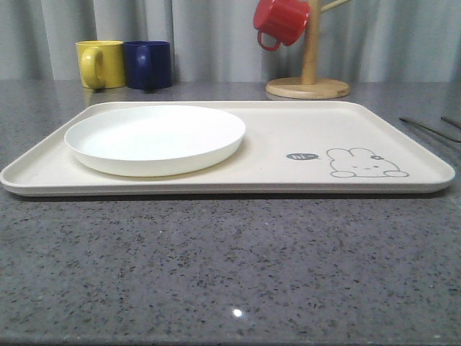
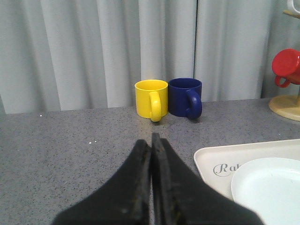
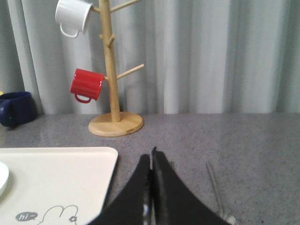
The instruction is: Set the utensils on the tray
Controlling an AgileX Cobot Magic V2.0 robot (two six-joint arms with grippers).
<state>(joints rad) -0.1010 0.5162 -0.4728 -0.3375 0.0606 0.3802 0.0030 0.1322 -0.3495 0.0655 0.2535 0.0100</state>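
The utensils (image 1: 431,128) are running off the front view's right edge, too thin to tell apart. The red mug (image 1: 281,21) is being cut off at the top.

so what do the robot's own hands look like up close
Both match. The left hand has two matte black fingers, broad at the base and tapering to narrow tips, with a rough, slightly scuffed inner edge. The right hand has the same black tapered fingers. No cables or markings are visible.
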